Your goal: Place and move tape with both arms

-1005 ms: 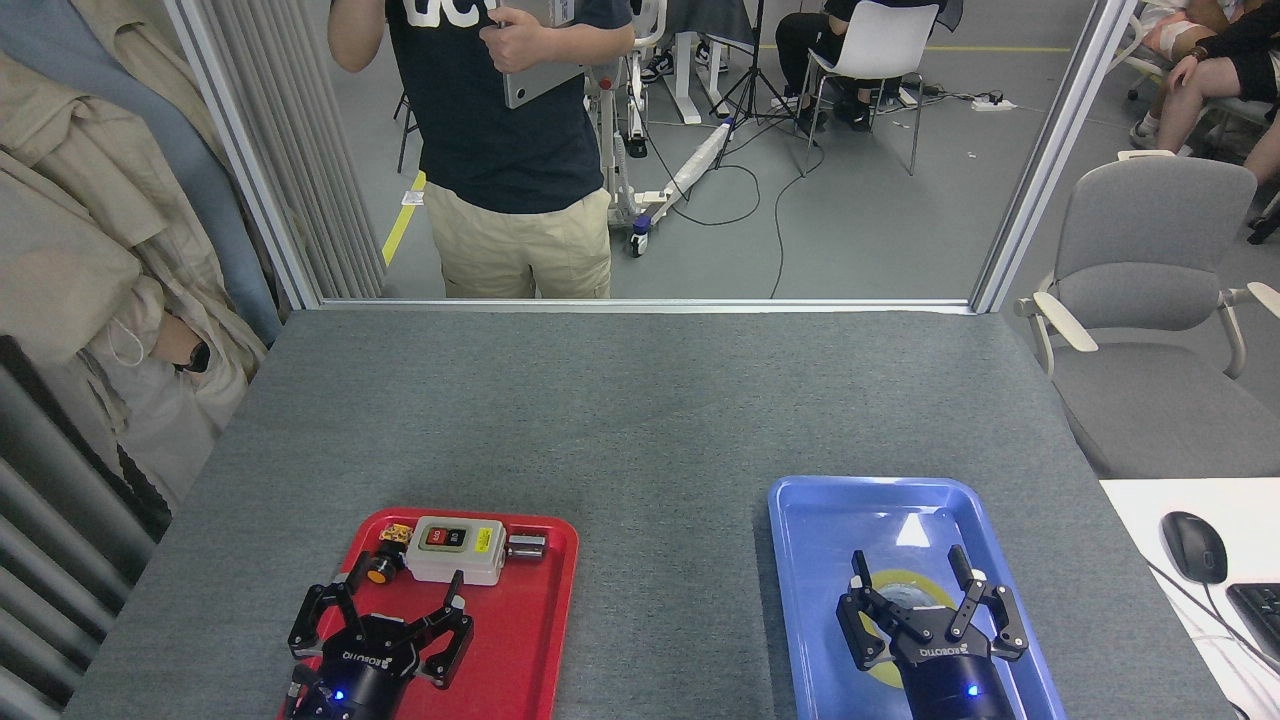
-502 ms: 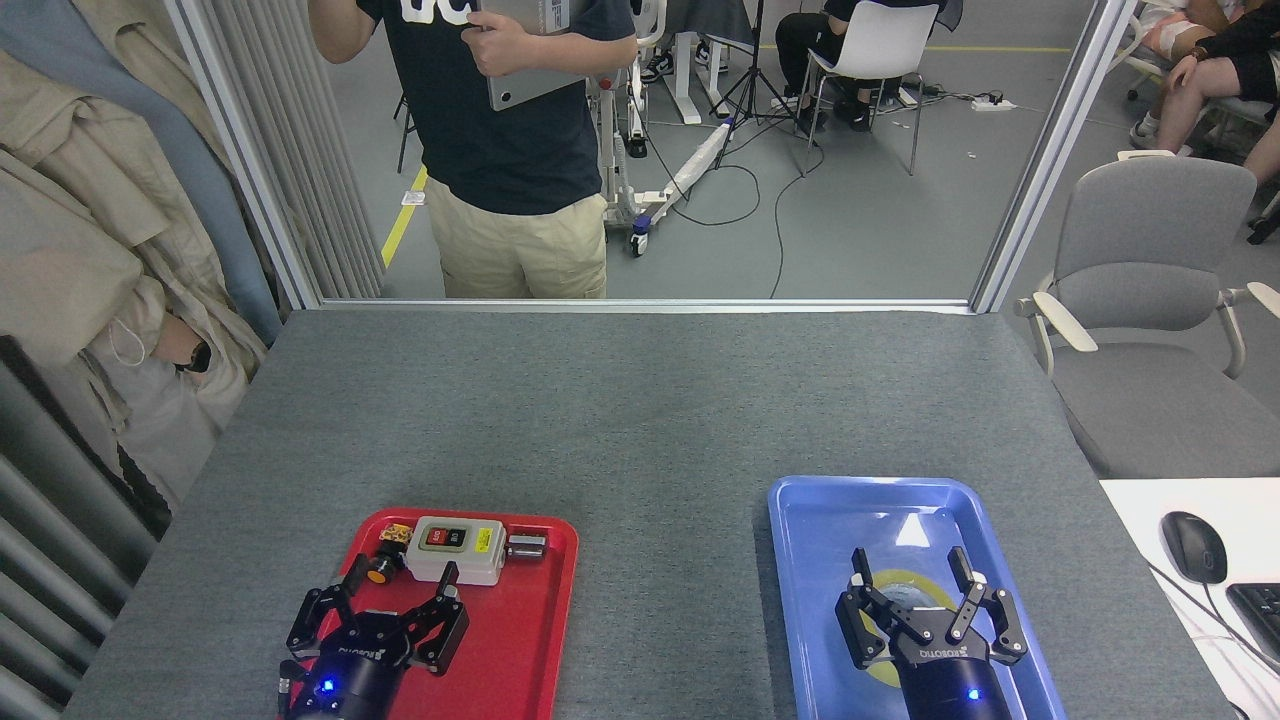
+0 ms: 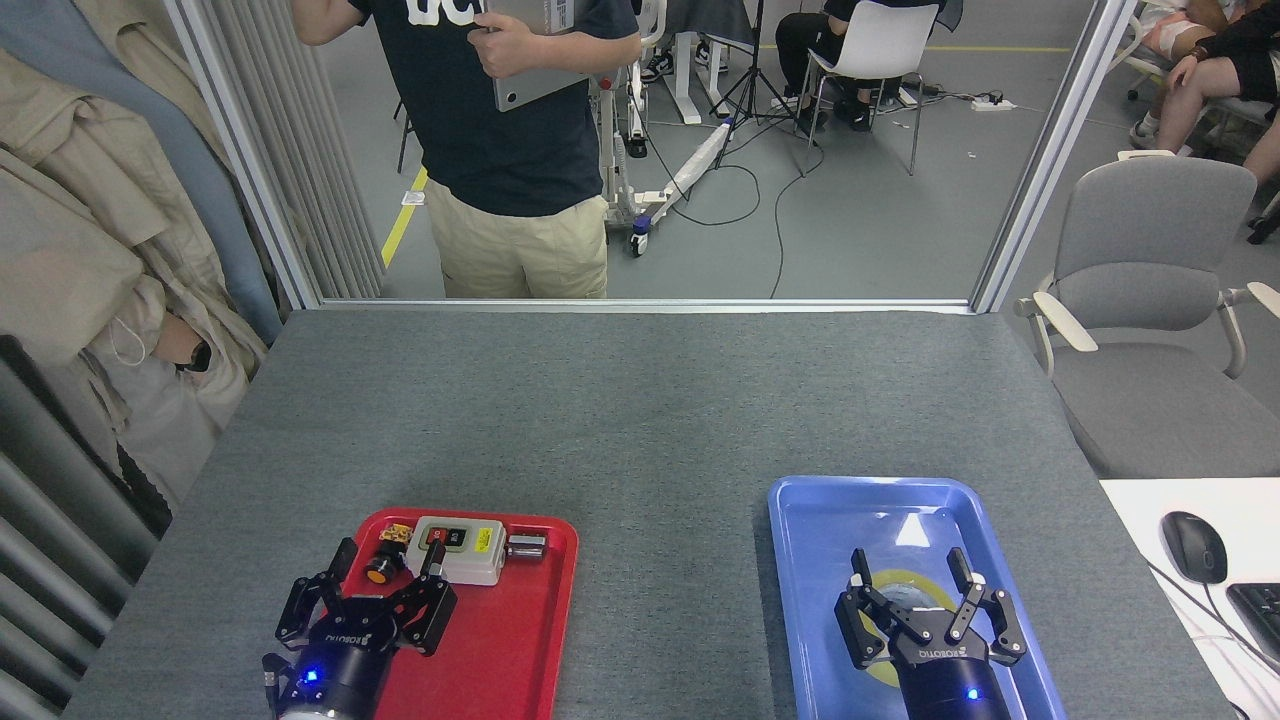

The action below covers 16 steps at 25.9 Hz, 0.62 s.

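Two open grippers: the right gripper (image 3: 912, 600), fingers spread over the tape (image 3: 905, 585), should descend centred before closing, while the left gripper (image 3: 380, 590) moves.

Black two-fingered hands (image 3: 385, 583), blue lights

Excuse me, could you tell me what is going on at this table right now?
A two-armed robot is working over two trays. Its right claw hangs open over the tape, which lies flat in the blue tray; whether the fingers touch the roll cannot be told. The left claw is open over the red tray, holding nothing, just short of the switch box. A person stands beyond the table with a tablet.
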Available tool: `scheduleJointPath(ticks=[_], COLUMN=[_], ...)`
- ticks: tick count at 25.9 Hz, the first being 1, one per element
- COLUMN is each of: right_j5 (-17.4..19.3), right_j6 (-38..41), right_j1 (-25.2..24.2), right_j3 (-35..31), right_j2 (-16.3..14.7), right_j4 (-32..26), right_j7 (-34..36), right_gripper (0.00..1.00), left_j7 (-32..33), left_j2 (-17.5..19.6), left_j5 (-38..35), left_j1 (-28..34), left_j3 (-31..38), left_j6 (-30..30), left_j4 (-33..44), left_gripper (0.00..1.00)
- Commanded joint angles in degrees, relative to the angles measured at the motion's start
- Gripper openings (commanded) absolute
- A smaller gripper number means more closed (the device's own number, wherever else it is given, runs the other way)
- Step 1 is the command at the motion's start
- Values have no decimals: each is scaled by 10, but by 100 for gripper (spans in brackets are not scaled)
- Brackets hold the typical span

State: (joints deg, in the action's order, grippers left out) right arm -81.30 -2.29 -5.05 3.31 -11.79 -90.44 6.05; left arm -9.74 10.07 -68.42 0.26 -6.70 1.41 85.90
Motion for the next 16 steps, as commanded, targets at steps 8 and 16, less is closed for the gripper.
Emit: scheduleJointPath(ticks=[8, 16], right_j5=[0, 0], right_j6=[-2, -1], right_j1=[-1, -1], right_j3=[-1, -1], right_j2=[0, 0], right_j4=[0, -1], right_j7=[1, 5], right_gripper=[100, 100], left_j7=[0, 0], left_j2=[-2, -2], left_j5=[-2, -1], left_j1=[11, -16], left_j3=[-2, -2], left_j6=[-1, -2], left_j4=[32, 14], left_gripper=[100, 100])
